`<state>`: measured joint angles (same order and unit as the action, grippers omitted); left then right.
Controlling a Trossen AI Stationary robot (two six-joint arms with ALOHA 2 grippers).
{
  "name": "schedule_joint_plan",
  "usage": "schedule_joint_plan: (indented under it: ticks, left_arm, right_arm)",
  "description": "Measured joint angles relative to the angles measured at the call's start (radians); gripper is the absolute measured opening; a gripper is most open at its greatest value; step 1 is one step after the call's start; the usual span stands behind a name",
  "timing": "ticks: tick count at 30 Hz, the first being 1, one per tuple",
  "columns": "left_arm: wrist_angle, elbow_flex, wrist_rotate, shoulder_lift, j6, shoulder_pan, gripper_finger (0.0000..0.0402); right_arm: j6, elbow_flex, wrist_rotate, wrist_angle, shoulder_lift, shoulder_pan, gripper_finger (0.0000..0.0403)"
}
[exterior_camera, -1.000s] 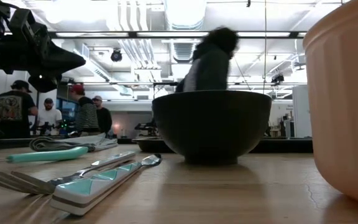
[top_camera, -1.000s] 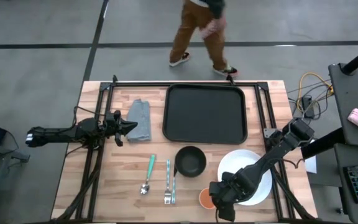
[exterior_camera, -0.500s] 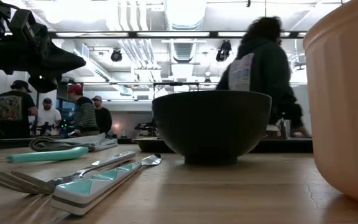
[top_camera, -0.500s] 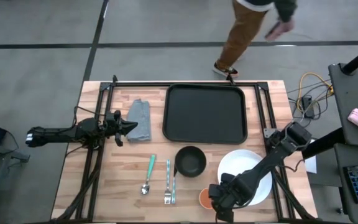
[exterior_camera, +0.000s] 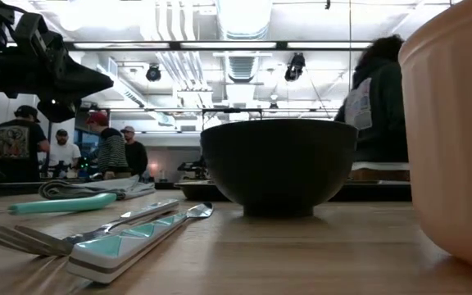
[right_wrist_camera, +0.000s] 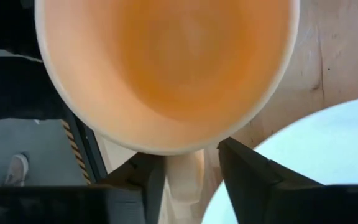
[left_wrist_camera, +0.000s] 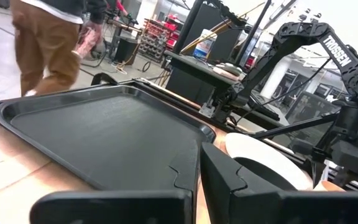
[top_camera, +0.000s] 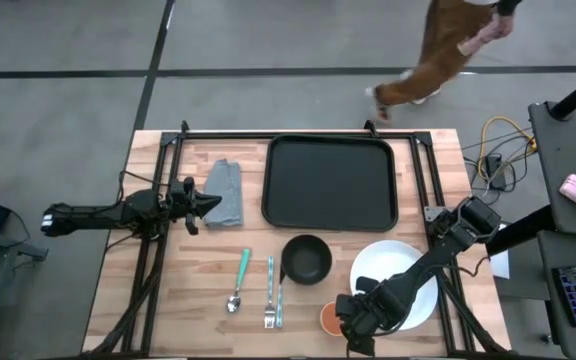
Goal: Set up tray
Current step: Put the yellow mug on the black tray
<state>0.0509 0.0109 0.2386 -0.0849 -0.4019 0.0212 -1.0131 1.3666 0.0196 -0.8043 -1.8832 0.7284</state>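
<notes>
The wooden table [top_camera: 168, 300] carries a black tray [top_camera: 330, 183] at its far middle, with a folded grey cloth [top_camera: 225, 192] to its left. Nearer lie a teal-handled spoon [top_camera: 239, 281], a fork [top_camera: 269, 293] and a knife [top_camera: 279, 296], then a black bowl [top_camera: 307, 259], an orange cup [top_camera: 331, 318] and a white plate [top_camera: 388, 280] to the right.

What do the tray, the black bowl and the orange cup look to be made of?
Tray: probably moulded plastic, matte black with a faint texture and soft sheen in the left wrist view. Black bowl: smooth, dull satin black, plastic or glazed ceramic; can't tell which. Orange cup: likely plastic, smooth, uniform peach-orange, with a thick rounded rim.
</notes>
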Motion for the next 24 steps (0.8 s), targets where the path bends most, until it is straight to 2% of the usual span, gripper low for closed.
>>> schedule_joint_plan:
  ticks: [10,18,24]
  left_arm:
    - [-0.001,0.000,0.001,0.000,0.000,0.000,0.0000]
    - [-0.002,0.000,0.001,0.000,0.000,0.000,0.0000]
    - [-0.002,0.000,0.001,0.000,0.000,0.000,0.0000]
  right_arm:
    - [0.022,-0.005,0.003,0.000,0.000,0.000,0.0038]
    - [0.015,0.002,0.005,-0.001,0.012,-0.012,0.0037]
    - [0.085,0.062,0.004,-0.001,0.089,-0.048,0.0037]
